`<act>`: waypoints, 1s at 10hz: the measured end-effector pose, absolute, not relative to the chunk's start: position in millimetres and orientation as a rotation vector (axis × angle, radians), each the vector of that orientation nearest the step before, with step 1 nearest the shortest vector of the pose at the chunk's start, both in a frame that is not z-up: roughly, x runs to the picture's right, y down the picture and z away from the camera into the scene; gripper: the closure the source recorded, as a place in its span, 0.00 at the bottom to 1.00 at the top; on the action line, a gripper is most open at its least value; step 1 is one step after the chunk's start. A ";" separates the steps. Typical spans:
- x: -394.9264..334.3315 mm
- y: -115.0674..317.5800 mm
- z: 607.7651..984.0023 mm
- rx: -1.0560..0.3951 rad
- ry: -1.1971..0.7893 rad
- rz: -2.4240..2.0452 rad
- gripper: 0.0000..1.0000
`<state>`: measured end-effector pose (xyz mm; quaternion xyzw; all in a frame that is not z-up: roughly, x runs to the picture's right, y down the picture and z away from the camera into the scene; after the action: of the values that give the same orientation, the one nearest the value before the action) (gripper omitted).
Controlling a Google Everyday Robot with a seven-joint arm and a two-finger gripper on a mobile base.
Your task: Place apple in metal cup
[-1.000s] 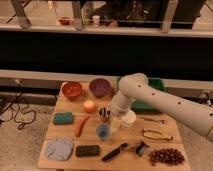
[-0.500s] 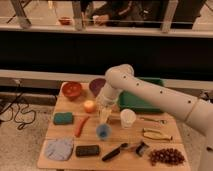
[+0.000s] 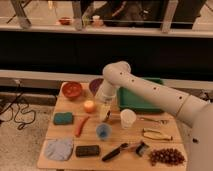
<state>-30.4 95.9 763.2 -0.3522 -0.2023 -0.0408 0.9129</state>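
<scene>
**Gripper high beside the apple, grip not discernible**

Gripper (image 3: 105, 111) at the end of the white robot arm (image 3: 145, 90) hangs well above the light wooden table (image 3: 131, 139), just right of the apple and near it. Whether it is released or clenched cannot be told, and nothing can be seen held in it.

Well left of the apple and nearer the front edge lies a crumpled grey-blue cloth (image 3: 59, 149). A teal rectangular sponge (image 3: 63, 118) sits left of the apple and a little forward. Behind and left of the apple stands the orange-red round bowl (image 3: 72, 90). A long orange carrot (image 3: 81, 126) lies just in front of the apple, slightly to its left. A dark flat rectangular block (image 3: 87, 150) lies well in front of the apple.

The small round glossy yellow-orange apple (image 3: 89, 105) rests on the table, apart from the other things. The small silver-grey metal cup cannot be made out.

A purple bowl (image 3: 94, 85) stands just behind the apple, partly covered by the arm. A small blue cup (image 3: 103, 131) stands forward and right of the apple. A tall white paper cup (image 3: 128, 118) is further right. A green rectangular tray (image 3: 142, 97) lies behind and right. A cluster of dark red grapes (image 3: 164, 156) lies far right and forward of the apple.
</scene>
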 end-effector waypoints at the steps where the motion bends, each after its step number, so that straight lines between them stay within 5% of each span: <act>1: -30.6 95.8 763.3 -0.725 -0.417 -0.084 0.20; 10: -71.1 81.3 789.1 -0.656 -0.463 -0.039 0.20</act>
<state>-71.1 81.3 789.1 -0.3191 -0.2252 -0.0191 0.9204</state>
